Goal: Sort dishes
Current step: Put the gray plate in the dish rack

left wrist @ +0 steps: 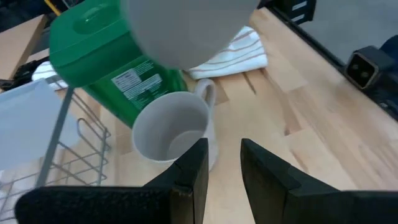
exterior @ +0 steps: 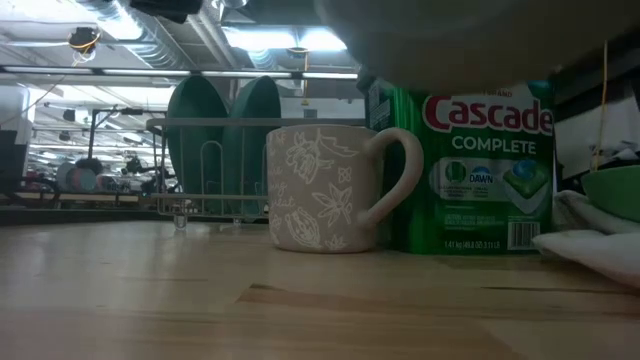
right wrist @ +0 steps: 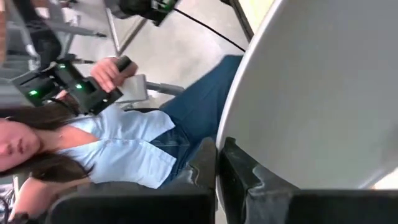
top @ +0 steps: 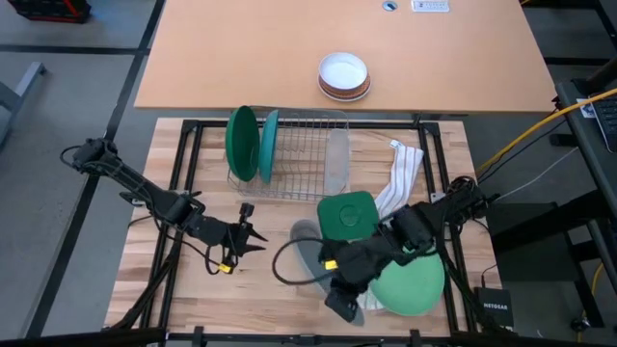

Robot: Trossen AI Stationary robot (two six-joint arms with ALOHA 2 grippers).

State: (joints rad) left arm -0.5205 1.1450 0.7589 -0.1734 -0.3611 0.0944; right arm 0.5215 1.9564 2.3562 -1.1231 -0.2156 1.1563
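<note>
My right gripper is shut on the grey plate, held up above the table's near middle. The plate also fills the right wrist view and shows at the top of the low view. The dark green plate and the teal plate stand on edge in the wire rack. The light green plate lies flat on the table at the near right. My left gripper is open and empty, to the left of the grey mug. My right gripper pinches the grey plate's rim between its two fingers. The plate is lifted clear of the table and tilted, above the mug.
A green Cascade tub stands beside the mug. A striped towel lies to the tub's right. A stack of dishes with a white bowl on top sits on the far table. A person shows beyond the table's near edge.
</note>
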